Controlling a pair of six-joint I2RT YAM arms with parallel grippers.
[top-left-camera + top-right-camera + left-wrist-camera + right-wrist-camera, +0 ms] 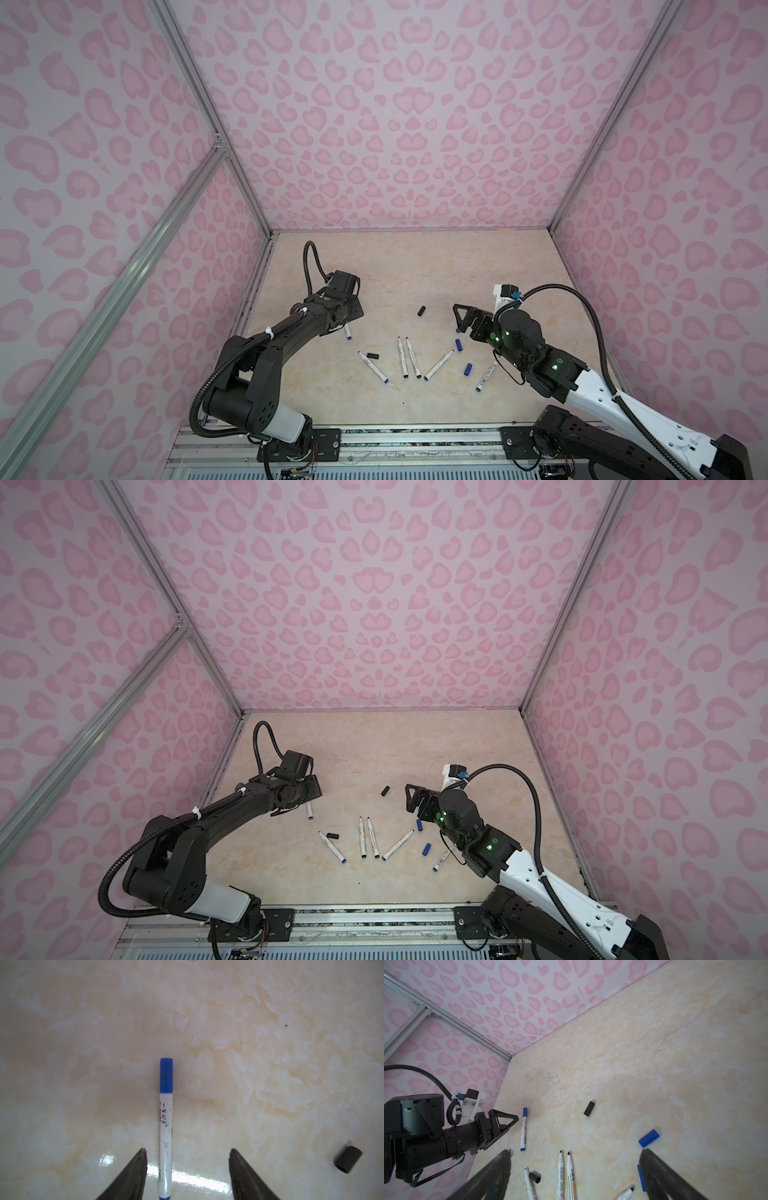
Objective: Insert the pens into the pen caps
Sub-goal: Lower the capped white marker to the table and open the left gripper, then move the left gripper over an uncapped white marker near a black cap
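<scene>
Left gripper (pixel 188 1151) is partly open and holds nothing. A capped pen (pixel 166 1136) lies flat on the marble-look table (pixel 270 1064) between the jaws and runs straight out past the tips. It sits close to one finger (pixel 137 1169) and clear of the other. Its blue cap (pixel 166 1075) is seated on the far end, ahead of the fingertips. The barrel has dark print and red script along one edge, both too smeared to read. A loose black cap (pixel 348 1159) lies out to the side, beyond the finger farther from the pen. Right gripper (pixel 576 1150) is spread wide and empty above the table. Between its fingers lie two uncapped pens (pixel 560 1174) side by side, black tips pointing away from the gripper. One shows a boxed logo and an orange script line, with nothing legible. A third pen (pixel 527 1180) lies toward one finger, with a second black cap (pixel 535 1177) just beside its tip. A loose blue cap (pixel 649 1138) sits just past the other fingertip, and another blue cap (pixel 641 1178) is half hidden behind that finger. A fourth pen tip (pixel 626 1194) pokes in near it. In a top view one more pen (pixel 486 376) lies beside the right forearm, with small dark print that is unreadable.
</scene>
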